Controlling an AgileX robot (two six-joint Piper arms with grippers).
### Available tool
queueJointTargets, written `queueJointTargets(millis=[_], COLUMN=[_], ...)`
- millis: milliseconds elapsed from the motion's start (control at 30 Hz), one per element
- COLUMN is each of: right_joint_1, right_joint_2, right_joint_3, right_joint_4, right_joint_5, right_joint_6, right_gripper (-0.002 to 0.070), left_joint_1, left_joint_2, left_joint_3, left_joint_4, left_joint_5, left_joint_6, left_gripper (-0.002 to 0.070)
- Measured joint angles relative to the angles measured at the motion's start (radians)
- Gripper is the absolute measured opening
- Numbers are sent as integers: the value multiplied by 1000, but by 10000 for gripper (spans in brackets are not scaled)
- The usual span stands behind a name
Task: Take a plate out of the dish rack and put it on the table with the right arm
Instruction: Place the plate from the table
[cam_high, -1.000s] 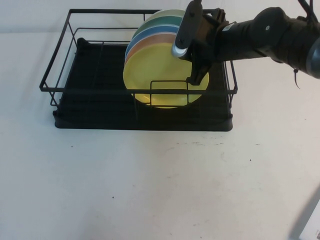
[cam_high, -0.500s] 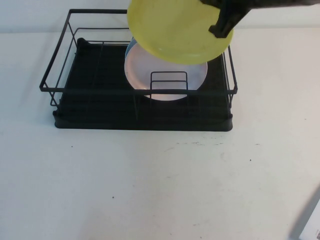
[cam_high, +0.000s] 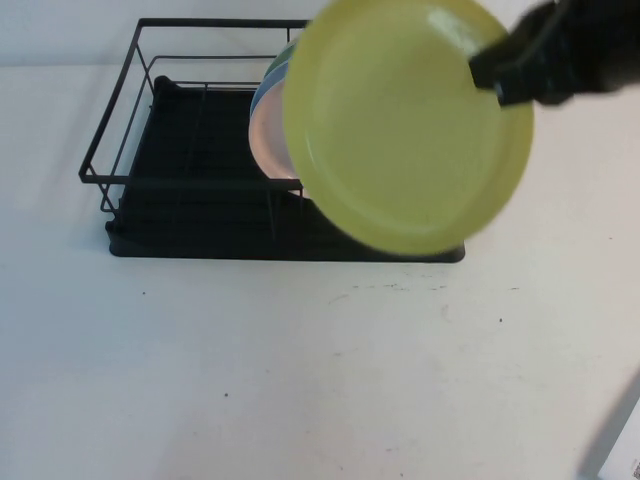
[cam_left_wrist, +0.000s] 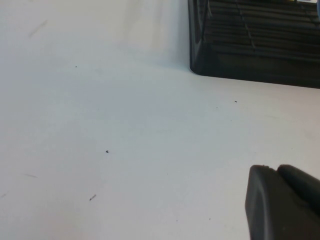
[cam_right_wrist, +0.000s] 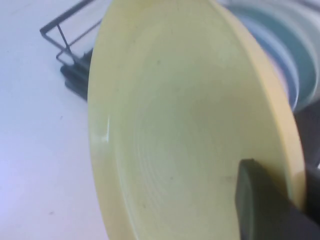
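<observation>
Plate (cam_high: 405, 125) first: we see the yellow plate up in the air, tipped toward us, in front of the right end of the dish rack (cam_high: 130, 150) and hiding much of it. Our right gripper (cam_high: 492, 72) pinches the plate's rim at about 2 o'clock, with its fingers closed tight on the edge. In the right wrist view, one dark finger (cam_right_wrist: 260, 200) lies against the inside of the plate (cam_right_wrist: 170, 125), close to the rim. Behind the yellow plate, at about 9 o'clock from it, the pink plate (cam_high: 270, 135) stands in the rack, with the blue plate (cam_high: 268, 82) and more plates behind that. The rack sits on the white table (cam_high: 300, 380), at 12 o'clock from the table's middle. Our left gripper (cam_left_wrist: 282, 202) hangs low over the table (cam_left_wrist: 100, 125), well apart from the rack's corner (cam_left_wrist: 250, 55), and it is closed on nothing.
</observation>
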Motion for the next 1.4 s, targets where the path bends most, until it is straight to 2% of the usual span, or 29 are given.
queueJointTargets(millis=[200, 367, 467, 700, 867, 1267, 1400], right_joint_1=[0, 0, 0, 0, 0, 0, 0], right_joint_2=[-98, -66, 5, 230, 356, 423, 425], right_joint_3=[306, 450, 477, 481, 481, 478, 477], right_joint_4=[74, 251, 356, 645, 786, 862, 852], right_joint_5=[-77, -121, -139, -225, -241, -322, -340], right_joint_6=[194, 232, 188, -33, -154, -193, -196], right_gripper=[71, 71, 71, 71, 71, 72, 134], left_joint_1=[0, 0, 0, 0, 0, 0, 0], left_joint_2=[0, 0, 0, 0, 0, 0, 0], left_joint_3=[0, 0, 0, 0, 0, 0, 0], left_joint_4=[0, 0, 0, 0, 0, 0, 0], left_joint_5=[0, 0, 0, 0, 0, 0, 0], left_joint_6=[0, 0, 0, 0, 0, 0, 0], left_gripper=[-4, -4, -4, -4, -4, -4, -4])
